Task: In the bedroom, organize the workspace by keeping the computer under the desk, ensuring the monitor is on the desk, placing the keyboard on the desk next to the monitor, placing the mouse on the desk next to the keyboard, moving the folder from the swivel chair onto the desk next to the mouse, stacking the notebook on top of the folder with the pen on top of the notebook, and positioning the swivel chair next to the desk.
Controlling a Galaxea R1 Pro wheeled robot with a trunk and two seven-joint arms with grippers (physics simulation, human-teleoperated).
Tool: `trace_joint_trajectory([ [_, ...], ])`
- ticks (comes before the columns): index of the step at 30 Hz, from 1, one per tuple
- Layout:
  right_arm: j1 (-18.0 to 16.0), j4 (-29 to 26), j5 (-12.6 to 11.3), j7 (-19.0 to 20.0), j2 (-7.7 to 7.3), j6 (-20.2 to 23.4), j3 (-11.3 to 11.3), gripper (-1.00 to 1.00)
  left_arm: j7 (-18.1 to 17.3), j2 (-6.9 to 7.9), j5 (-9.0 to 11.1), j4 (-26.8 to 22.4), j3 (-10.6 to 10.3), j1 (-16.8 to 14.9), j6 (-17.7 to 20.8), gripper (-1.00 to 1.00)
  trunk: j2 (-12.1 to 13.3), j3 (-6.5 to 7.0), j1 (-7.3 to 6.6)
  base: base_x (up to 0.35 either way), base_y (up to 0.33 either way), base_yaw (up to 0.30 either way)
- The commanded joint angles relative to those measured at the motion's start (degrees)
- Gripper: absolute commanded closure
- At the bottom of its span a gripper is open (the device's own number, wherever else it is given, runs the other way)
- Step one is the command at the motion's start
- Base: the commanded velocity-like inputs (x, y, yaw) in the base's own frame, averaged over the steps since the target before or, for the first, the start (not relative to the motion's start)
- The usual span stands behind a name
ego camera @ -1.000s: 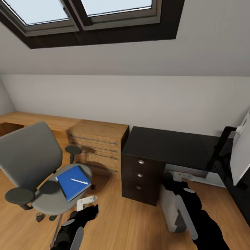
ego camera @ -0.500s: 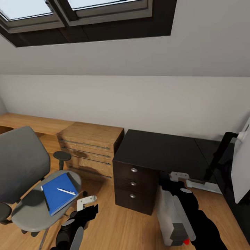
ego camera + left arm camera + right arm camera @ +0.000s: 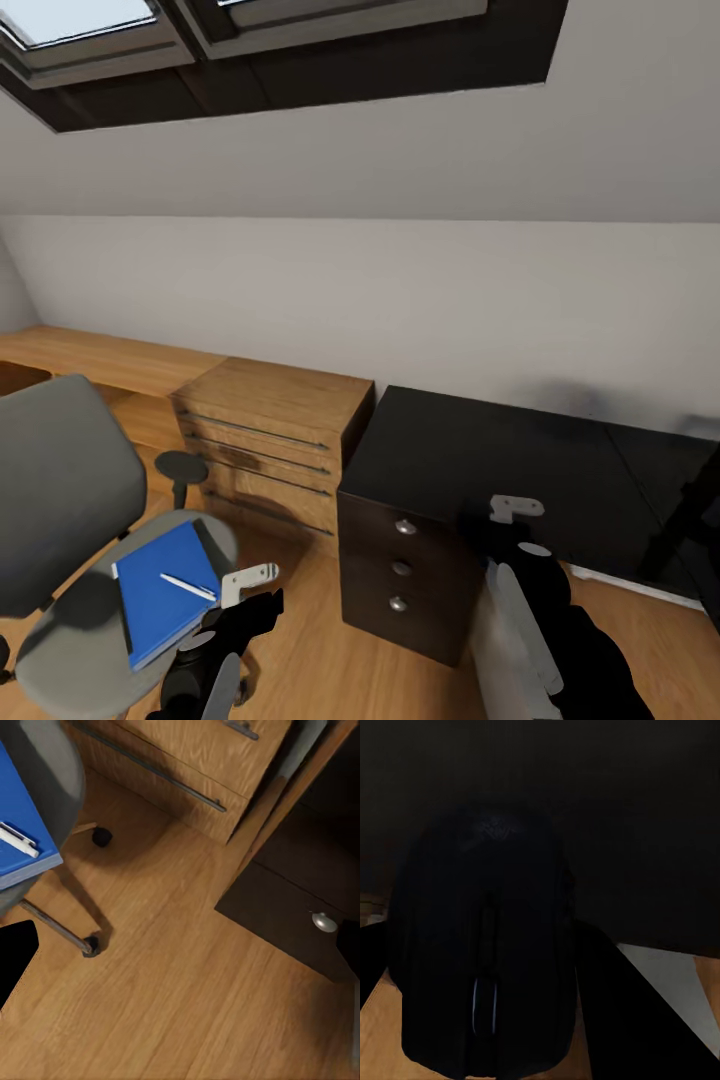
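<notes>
The grey swivel chair (image 3: 60,500) stands at the left. On its seat lies a blue folder (image 3: 160,600) with a white pen (image 3: 187,587) on top; I cannot tell a separate notebook. The folder's corner (image 3: 22,825) and the pen (image 3: 19,840) also show in the left wrist view. My left gripper (image 3: 250,592) hangs open just right of the seat, over the wooden floor. My right gripper (image 3: 512,515) is shut on a black mouse (image 3: 484,945), held low in front of the black desk (image 3: 500,450). The grey computer tower (image 3: 492,650) stands on the floor, partly hidden by my right arm.
A wooden drawer unit (image 3: 275,430) stands between the chair and the desk's drawer stack (image 3: 400,570), with a low wooden bench (image 3: 90,360) along the wall behind the chair. The chair's wheeled base (image 3: 90,943) is near my left gripper. A sloped ceiling with a skylight (image 3: 200,40) is overhead.
The whole view has shifted, so the camera moved: the white monitor has slid out past the right edge and the desk sits lower and nearer. Both arms keep their pose.
</notes>
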Motion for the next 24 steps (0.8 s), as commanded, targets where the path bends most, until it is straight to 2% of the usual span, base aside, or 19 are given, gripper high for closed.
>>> trace_joint_trajectory([
  [1, 0.0, -0.1, -0.8, -0.8, -0.07, 0.1, 0.1, 1.0, 0.5, 0.01, 0.6, -0.1, -0.1, 0.0, 0.2, -1.0, 0.0, -0.06, 0.03, 0.326, 0.0, 0.214],
  [12, 0.0, 0.1, -0.8, -0.7, -0.07, 0.1, 0.2, 1.0, 0.5, -0.01, 0.6, -0.1, -0.1, 0.0, 0.2, -1.0, 0.0, -0.06, 0.03, 0.326, 0.0, 0.216],
  [18, 0.0, 1.4, -0.8, -0.5, -0.07, 0.1, 4.0, 1.0, 0.5, 0.02, 0.6, -0.1, -0.1, 0.0, 0.2, -1.0, 0.0, -0.14, 0.03, 0.33, 0.0, 0.197],
  [24, 0.0, 1.7, -0.9, -0.3, -0.07, 0.0, 4.9, 1.0, 0.5, -0.03, 0.6, -0.1, -0.1, 0.0, 0.2, -1.0, 0.0, -0.25, 0.03, 0.323, 0.053, 0.073],
])
